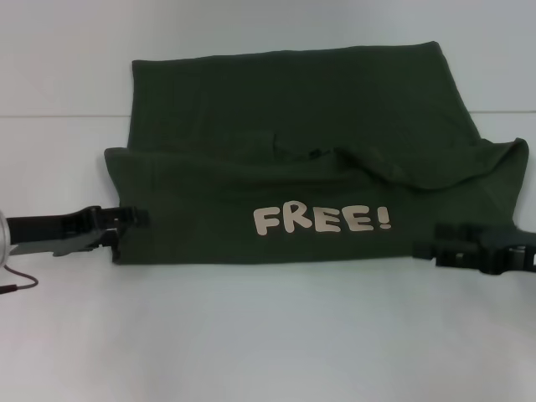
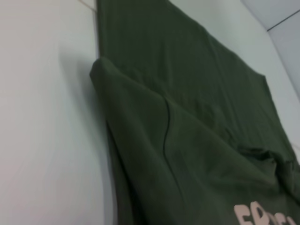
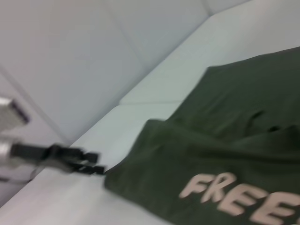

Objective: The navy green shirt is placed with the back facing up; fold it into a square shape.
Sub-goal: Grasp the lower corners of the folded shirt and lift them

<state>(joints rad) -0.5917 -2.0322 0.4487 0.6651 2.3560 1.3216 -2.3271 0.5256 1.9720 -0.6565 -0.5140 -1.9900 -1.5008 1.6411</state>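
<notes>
The navy green shirt (image 1: 293, 142) lies flat across the middle of the white table (image 1: 268, 335), with its near portion folded back over itself so the cream "FREE!" lettering (image 1: 322, 220) faces up on the flap. Your left gripper (image 1: 126, 219) sits at the flap's near left corner, right gripper (image 1: 435, 243) at the near right edge; both are low at the cloth, but spread open, neither pinching fabric. The flap isn't even: its right side rides up and out toward the far right, with a ridge of wrinkles along the fold in the middle. So, as I read it, the first fold is laid but untidy. Before the next fold, get a grip on both corners, keep the two hands level and moving together, and pull gently outward to flatten that ridge. Square the right corner to match the left, or the final square will likely come out skewed.
</notes>
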